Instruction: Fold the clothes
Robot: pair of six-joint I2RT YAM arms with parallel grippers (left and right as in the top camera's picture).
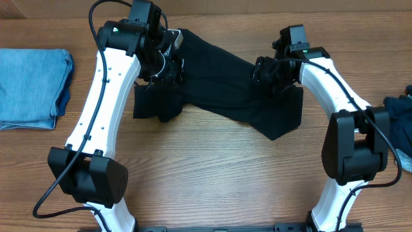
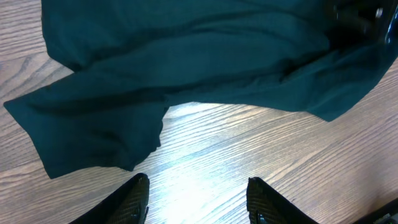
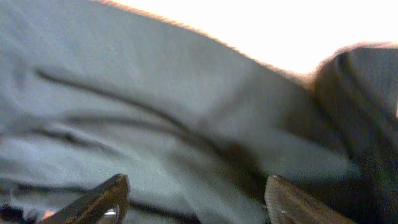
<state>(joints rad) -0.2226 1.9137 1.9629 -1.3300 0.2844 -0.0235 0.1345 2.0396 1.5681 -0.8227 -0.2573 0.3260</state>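
At the far middle of the surface (image 1: 212, 174), the black T-shirt (image 1: 219, 84) lay rumpled and skewed, stretched between the two arms. The left gripper (image 2: 199, 186) stood partly open and empty over bare wood. The sleeve (image 2: 93, 143) lay just ahead of its fingertips, not between them. The right gripper (image 3: 199, 199) had its jaws well apart, close over bunched cloth, with no pinch to be seen. That view was blurred, so the layers could not be counted. The light blue denim (image 1: 32, 87) sat folded at the left, well apart. A dark blue garment (image 1: 402, 119) lay at the right edge.

Risks, as judged:
- Closing the left gripper where it stood would likely catch air or a mere hem.
- The right gripper, over wrinkles, might seize several layers and lift a bundle rather than an edge.
- One side caught and the other missed would twist the shirt further.
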